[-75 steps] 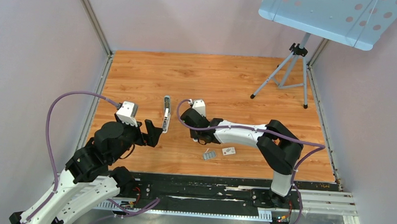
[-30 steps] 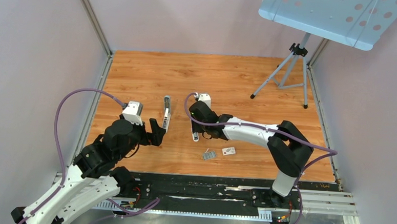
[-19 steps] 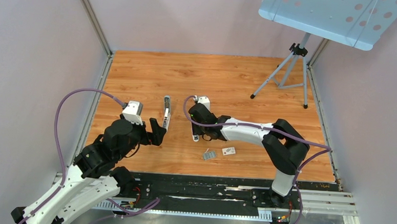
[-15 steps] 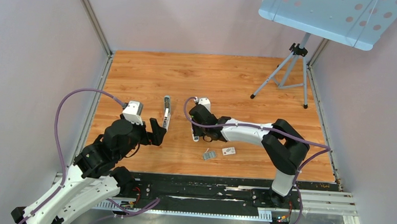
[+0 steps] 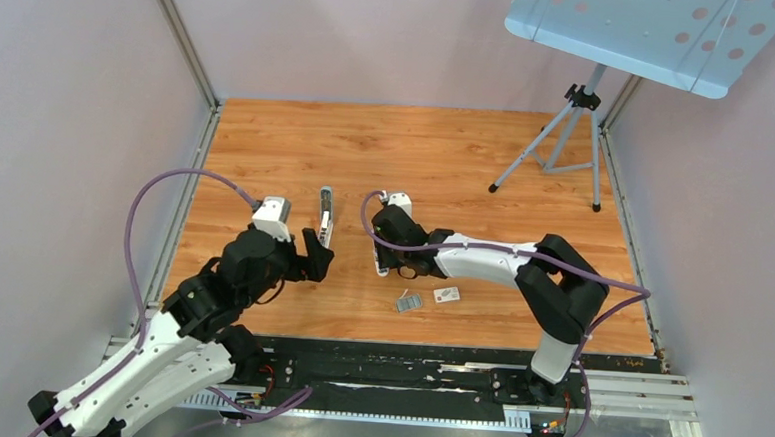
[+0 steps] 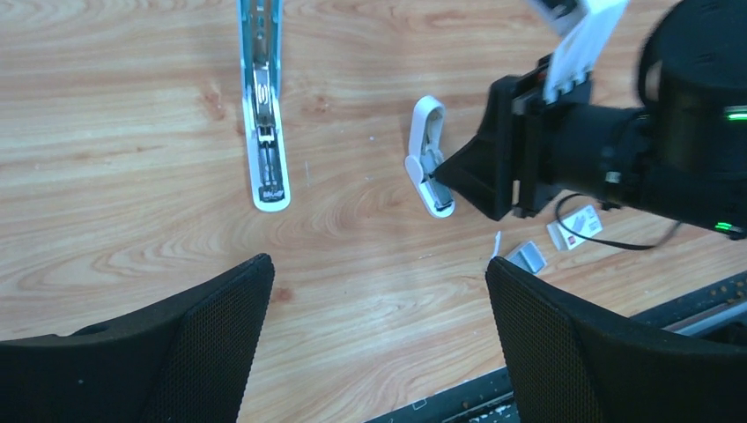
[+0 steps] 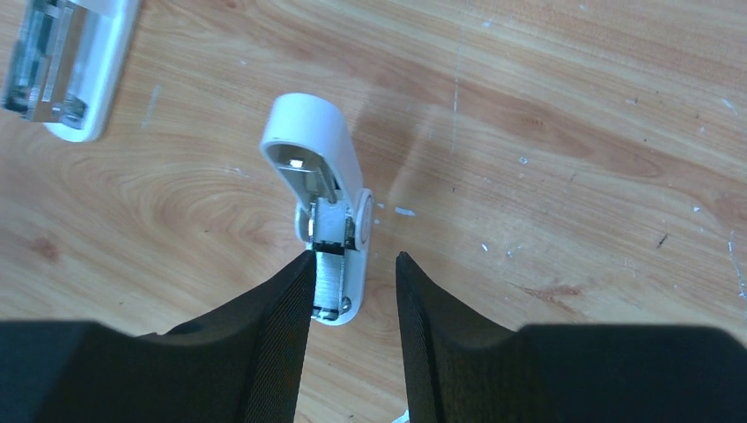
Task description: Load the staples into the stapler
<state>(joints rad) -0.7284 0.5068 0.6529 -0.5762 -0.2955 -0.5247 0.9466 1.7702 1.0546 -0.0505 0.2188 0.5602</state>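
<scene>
The slim white-and-silver stapler (image 5: 325, 215) lies opened flat on the wooden table, its metal channel up; it also shows in the left wrist view (image 6: 262, 115). The staples (image 5: 410, 302), a tiny grey ribbed block, lie near the front, also seen from the left wrist (image 6: 528, 256). My left gripper (image 5: 318, 258) is open and empty just near of the stapler (image 6: 379, 264). My right gripper (image 5: 389, 264) is open, its jaws either side of a short white hinged piece (image 7: 317, 159) with a ribbed metal insert; the left finger (image 7: 291, 300) touches it.
A small white box with a red mark (image 5: 447, 295) lies beside the staples. A tripod (image 5: 557, 147) carrying a light-blue perforated panel (image 5: 654, 32) stands at the back right. A black rail (image 5: 406, 365) runs along the near edge. Walls enclose the table.
My left arm has reached forward and right, bringing its open gripper closer to the stapler's near end. My right gripper drew back a little, uncovering the short white piece at its tips.
</scene>
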